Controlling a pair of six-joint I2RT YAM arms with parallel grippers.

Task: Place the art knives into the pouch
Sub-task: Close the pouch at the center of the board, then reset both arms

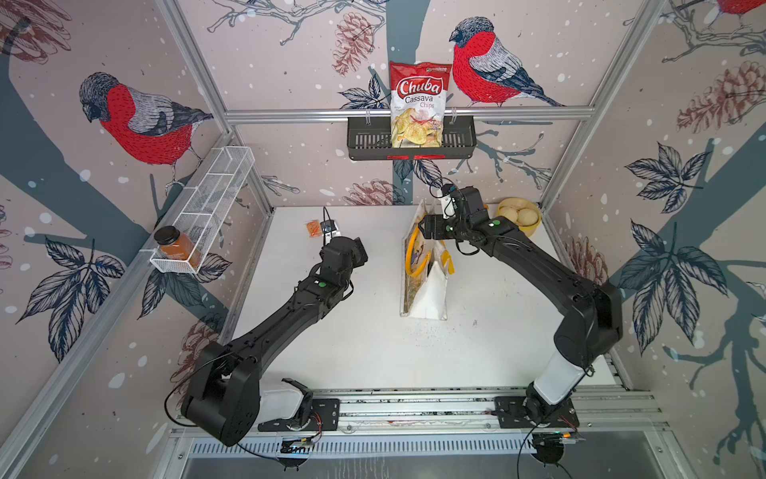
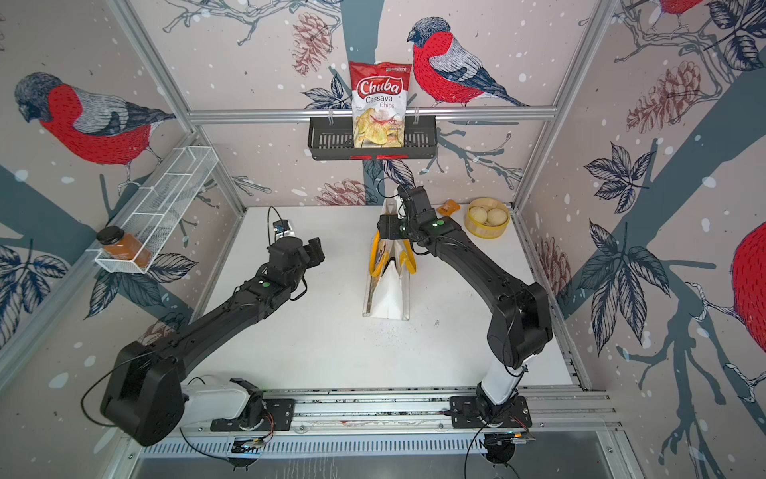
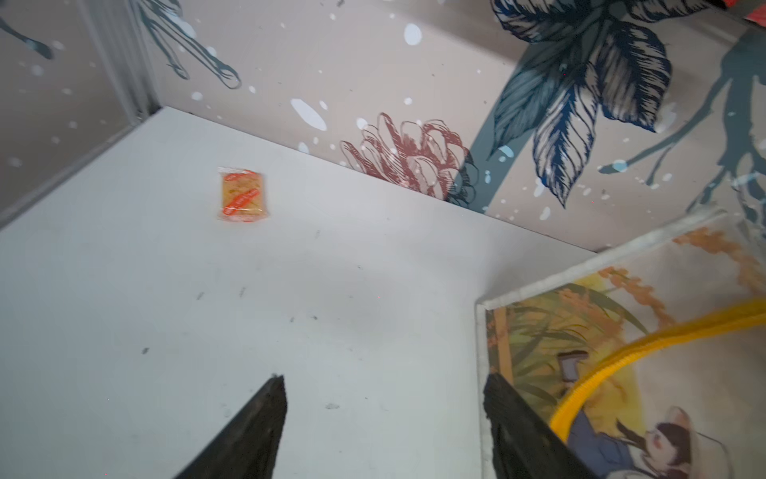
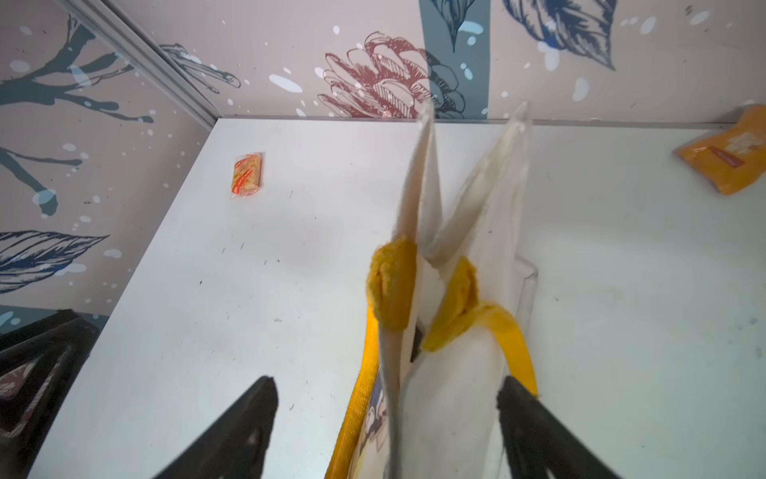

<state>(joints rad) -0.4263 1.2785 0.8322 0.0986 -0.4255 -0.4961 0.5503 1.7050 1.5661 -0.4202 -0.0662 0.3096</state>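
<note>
In both top views I counted one pouch [image 1: 433, 294] [image 2: 387, 298], upright, and one yellow bowl [image 1: 534, 228] [image 2: 487, 232] off to its right. My left wrist view showed one cracker packet [image 3: 242, 195] well apart from the pouch, my left pincer [image 3: 384, 378] gaping empty beside its printed face. My right wrist view showed my right pincer [image 4: 388, 379] spread wide astride the pouch's top, gripping nothing; the art knife I could not make out.

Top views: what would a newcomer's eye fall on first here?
The yellow-handled white pouch stands upright mid-table, with the right pincer open over its top edge. On the back wall, a red-and-white chips bag stands in a black basket.
</note>
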